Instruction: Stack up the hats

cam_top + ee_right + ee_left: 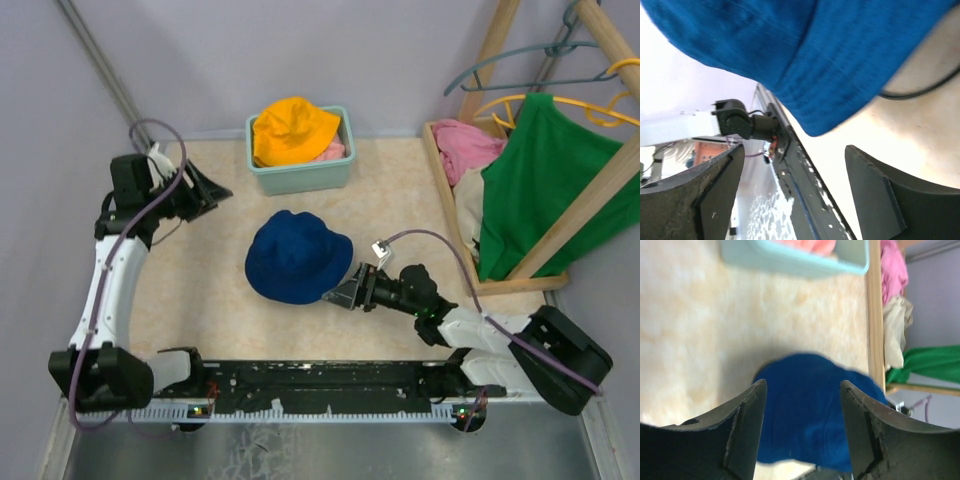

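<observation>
A navy blue hat [298, 256] lies flat in the middle of the table, also seen as the navy blue hat [815, 410] and the navy blue hat [790, 45]. A yellow-orange hat [292, 130] sits on top of the teal bin [300, 178] at the back. My right gripper [345, 293] is low at the navy hat's near right brim, and this right gripper [795, 165] is open, the brim just beyond its fingertips. My left gripper [205, 190] hovers at the far left, apart from the hats. The left gripper [802, 390] is open and holds nothing.
Pink fabric [332, 150] lies in the bin under the yellow hat. A wooden rack [440, 190] at the right holds pink cloth [465, 145], beige cloth [468, 205] and a green shirt [540, 180] on a hanger. The right arm's cable [440, 240] loops over the table.
</observation>
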Tool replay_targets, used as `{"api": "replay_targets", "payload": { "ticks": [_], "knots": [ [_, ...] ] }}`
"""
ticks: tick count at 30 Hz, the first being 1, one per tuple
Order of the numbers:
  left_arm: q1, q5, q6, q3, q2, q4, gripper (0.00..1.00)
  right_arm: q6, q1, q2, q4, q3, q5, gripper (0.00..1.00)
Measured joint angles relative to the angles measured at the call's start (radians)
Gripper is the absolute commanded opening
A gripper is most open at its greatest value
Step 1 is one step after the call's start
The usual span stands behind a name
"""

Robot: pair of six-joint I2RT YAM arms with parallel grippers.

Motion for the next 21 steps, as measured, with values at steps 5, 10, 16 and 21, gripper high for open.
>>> {"api": "replay_targets", "payload": {
  "ticks": [5,10,16,21],
  "knots": [
    [0.002,-0.008,0.118,0.232,0.203,0.109,0.71,-0.098,-0.046,-0.181,-0.325,0.0,0.009,0.95],
    [-0.015,0.028,0.167,0.396,0.411,0.244,0.75,-0.189,-0.072,-0.289,-0.586,0.013,0.034,0.96],
    [-0.091,0.027,0.253,0.648,0.698,0.347,0.85,-0.286,-0.099,-0.383,-0.856,0.101,0.098,0.97],
    [-0.166,-0.03,0.326,0.849,0.893,0.374,0.95,-0.336,-0.128,-0.444,-0.982,0.167,0.154,0.97]
  ]
}}
